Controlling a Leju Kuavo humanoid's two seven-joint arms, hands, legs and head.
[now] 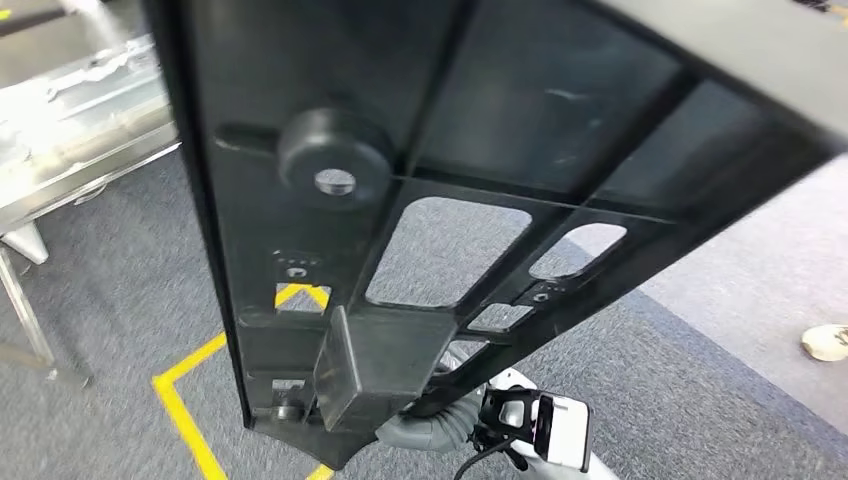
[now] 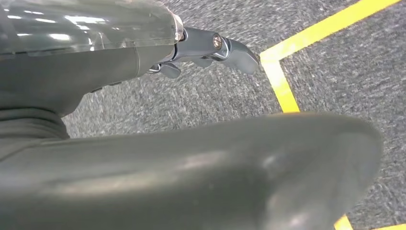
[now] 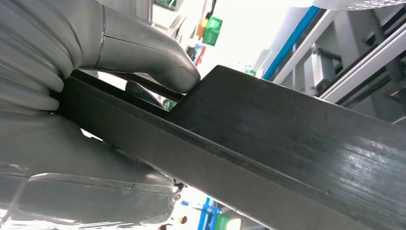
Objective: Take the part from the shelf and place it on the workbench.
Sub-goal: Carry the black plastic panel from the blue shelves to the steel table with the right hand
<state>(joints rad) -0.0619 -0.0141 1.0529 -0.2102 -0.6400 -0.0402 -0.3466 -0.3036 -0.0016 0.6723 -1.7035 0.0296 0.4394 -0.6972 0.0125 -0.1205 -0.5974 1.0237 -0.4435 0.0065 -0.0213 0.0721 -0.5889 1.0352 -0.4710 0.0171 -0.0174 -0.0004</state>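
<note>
1. One step looks done: the part (image 1: 420, 200), a large black ribbed panel with open cut-outs and a round boss, is off the shelf and carried in the air, close in front of the head camera.

2. Nearest, at about 6 o'clock in the head view, the right hand (image 3: 72, 96) is clamped on the part's lower edge; the right wrist view shows its thick thumb (image 3: 148, 52) pressed on one face and the rest of the hand wrapped under the other.

3. Left hand (image 2: 210, 48) hangs over the carpet, touching nothing; its fingers look nearly straight, but I cannot tell whether they are apart or together.

4. Below the part, from 7 to 8 o'clock, lies grey carpet (image 1: 120, 290) marked with yellow floor tape (image 1: 185, 410).

5. Farther off, at about 10 o'clock, stands a metal tabletop (image 1: 80, 130) on thin legs, well apart from the part. I judge it may be the workbench, though nothing confirms this.

6. Left to do, by my reading: carry the part to the tabletop, lower it flat and release. Roughly half the task remains.
</note>
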